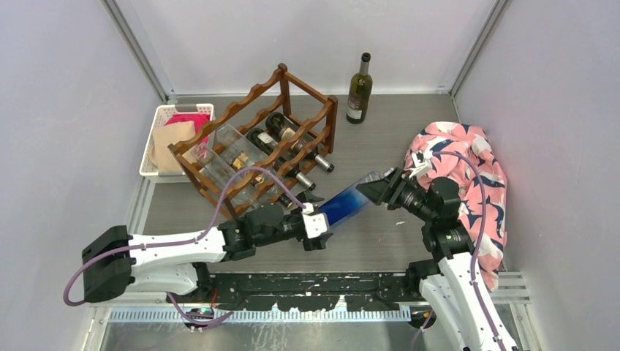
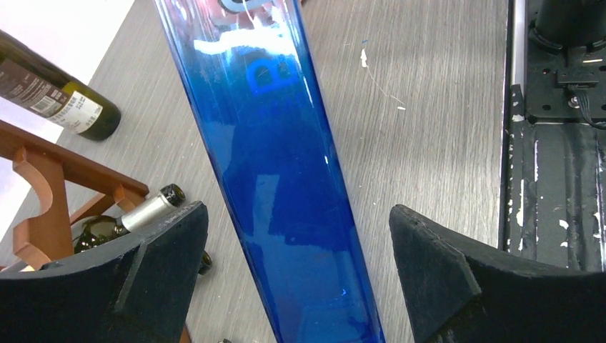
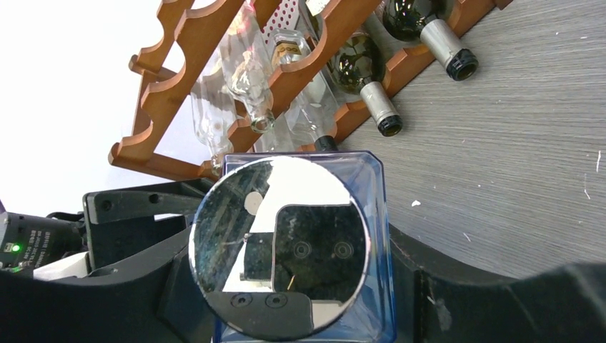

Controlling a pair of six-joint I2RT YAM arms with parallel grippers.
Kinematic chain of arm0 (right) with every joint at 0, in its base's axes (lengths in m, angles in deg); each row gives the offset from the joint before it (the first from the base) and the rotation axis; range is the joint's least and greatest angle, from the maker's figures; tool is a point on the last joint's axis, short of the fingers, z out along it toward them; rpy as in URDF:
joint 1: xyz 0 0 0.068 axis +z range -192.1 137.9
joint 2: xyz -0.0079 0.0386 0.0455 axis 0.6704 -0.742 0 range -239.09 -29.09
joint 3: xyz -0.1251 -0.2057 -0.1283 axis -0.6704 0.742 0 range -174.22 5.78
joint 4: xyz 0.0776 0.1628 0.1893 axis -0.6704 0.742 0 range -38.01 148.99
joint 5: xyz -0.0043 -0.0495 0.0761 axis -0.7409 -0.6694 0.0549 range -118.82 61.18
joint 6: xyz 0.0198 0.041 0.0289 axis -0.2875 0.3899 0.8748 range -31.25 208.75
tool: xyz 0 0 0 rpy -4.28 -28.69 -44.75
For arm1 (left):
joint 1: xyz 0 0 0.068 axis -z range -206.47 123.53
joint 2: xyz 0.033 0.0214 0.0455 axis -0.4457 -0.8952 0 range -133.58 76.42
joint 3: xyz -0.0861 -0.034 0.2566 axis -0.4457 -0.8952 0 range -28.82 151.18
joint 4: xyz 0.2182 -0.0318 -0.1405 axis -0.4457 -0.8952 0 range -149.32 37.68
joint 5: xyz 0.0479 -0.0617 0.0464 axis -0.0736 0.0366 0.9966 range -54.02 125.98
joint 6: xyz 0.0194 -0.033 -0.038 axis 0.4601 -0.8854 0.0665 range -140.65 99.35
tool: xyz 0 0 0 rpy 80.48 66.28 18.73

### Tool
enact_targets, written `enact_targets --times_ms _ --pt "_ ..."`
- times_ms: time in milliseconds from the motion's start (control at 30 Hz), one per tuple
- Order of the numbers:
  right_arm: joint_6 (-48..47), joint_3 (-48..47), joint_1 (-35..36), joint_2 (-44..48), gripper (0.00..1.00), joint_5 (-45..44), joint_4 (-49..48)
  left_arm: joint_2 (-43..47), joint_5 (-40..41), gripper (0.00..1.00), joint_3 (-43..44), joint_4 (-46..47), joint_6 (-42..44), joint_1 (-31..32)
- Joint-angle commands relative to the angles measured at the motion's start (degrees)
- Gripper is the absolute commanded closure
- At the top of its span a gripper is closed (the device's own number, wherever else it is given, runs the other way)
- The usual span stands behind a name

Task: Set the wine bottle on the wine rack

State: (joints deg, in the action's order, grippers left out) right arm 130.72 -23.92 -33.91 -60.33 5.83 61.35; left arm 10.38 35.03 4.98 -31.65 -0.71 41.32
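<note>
Your grey wood-grain table [image 1: 395, 131] carries the dark reddish-brown wooden wine rack [image 1: 333, 121] at the back left. Dark bottles [image 1: 292, 142] and clear ones [image 1: 234, 157] already lie in its scalloped rails. A pink, white and navy patterned cloth [image 1: 468, 168] is heaped at the right edge. A white plastic basket [image 1: 148, 150] sits just left of the rack. A dark green glass bottle [image 1: 359, 91] stands upright by the back wall, apart from the rack.

Your blue, square-sided glass wine bottle [image 1: 349, 203] is not on the rack. It stretches between the two arms, just in front of the rack's near corner. Your right gripper [image 1: 379, 190] has it by the cap end, with its fingers [image 3: 457, 300] pressed against opposite sides. Your left gripper [image 2: 296, 229] straddles the other end of the bottle. Its fingers [image 2: 154, 264] are spread wide, with a gap showing on each side of the glass, so it grips nothing.
</note>
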Motion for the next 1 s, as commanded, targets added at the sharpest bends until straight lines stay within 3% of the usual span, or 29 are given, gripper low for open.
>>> enact_targets --times_ms 0,500,800,967 --pt "6.1 -5.0 0.1 2.4 0.99 2.6 -9.8 1.5 0.1 0.04 0.3 2.3 -1.7 -0.6" --pt "11.4 -0.3 0.2 0.6 0.99 6.5 -17.5 -4.1 2.4 0.06 -3.2 10.6 -7.1 -0.6" --pt "15.7 4.7 0.1 1.2 0.99 6.9 -21.9 -9.4 2.6 0.16 0.1 12.8 -10.4 -0.6" --pt "17.1 6.4 0.1 0.9 0.99 7.6 -23.3 -10.7 2.2 0.31 1.4 13.4 -12.4 -0.8"
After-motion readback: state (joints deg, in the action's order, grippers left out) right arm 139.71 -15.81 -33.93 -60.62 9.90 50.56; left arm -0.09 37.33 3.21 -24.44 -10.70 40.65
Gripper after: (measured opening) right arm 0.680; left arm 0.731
